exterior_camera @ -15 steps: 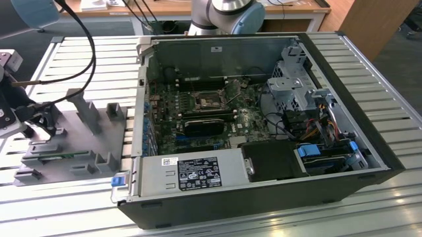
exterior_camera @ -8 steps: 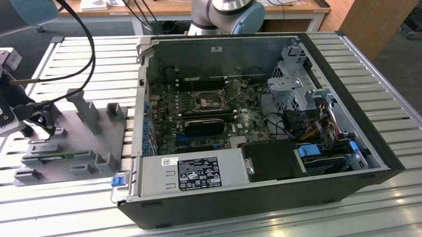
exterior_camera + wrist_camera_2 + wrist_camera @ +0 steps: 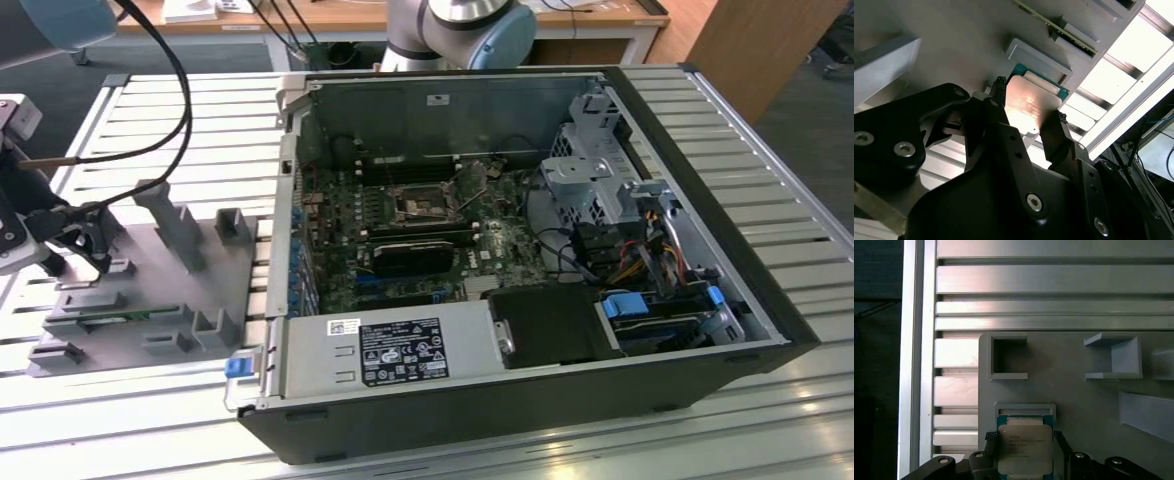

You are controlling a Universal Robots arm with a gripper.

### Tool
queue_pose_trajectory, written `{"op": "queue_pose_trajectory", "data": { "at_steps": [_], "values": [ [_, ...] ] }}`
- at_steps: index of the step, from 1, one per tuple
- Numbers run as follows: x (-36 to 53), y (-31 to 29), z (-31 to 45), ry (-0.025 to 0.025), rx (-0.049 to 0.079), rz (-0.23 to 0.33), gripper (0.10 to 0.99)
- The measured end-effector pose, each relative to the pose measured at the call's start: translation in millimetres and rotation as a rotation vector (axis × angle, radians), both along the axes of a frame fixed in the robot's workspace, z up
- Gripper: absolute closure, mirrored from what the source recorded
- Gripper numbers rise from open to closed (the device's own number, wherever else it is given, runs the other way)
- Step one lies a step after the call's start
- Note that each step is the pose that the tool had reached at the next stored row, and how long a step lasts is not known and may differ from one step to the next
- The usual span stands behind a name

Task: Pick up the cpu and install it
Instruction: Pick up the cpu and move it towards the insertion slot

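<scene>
The cpu [image 3: 1025, 447], a flat square chip with a shiny metal top and a green rim, lies in a grey holder pocket [image 3: 1025, 409] on the grey holder plate [image 3: 160, 290]. My gripper [image 3: 1025, 438] is down over it, one black finger against each of two opposite edges, shut on it. The second wrist view shows the same grasp: the cpu [image 3: 1030, 100] sits between the fingertips [image 3: 999, 83] of my gripper [image 3: 1030, 101]. In the exterior view my gripper [image 3: 64, 262] hangs over the plate's far left part. The open computer case [image 3: 534, 250] has its bare cpu socket [image 3: 424, 203] on the motherboard.
Grey holder blocks [image 3: 180, 225] stand up from the plate close to my gripper. A black heatsink [image 3: 416, 256] lies on the motherboard below the socket. Black cables [image 3: 167, 110] trail from the arm over the slatted metal table [image 3: 747, 130]. The arm's base [image 3: 461, 25] stands behind the case.
</scene>
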State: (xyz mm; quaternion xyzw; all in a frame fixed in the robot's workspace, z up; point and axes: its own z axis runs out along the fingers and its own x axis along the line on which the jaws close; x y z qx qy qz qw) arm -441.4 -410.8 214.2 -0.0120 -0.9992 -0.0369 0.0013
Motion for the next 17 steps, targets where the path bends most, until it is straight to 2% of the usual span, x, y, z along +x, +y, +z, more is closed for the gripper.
{"op": "queue_pose_trajectory", "data": {
  "at_steps": [17],
  "values": [
    [0.0,0.2,9.7,-0.0001,0.0,0.0,0.561]
  ]
}}
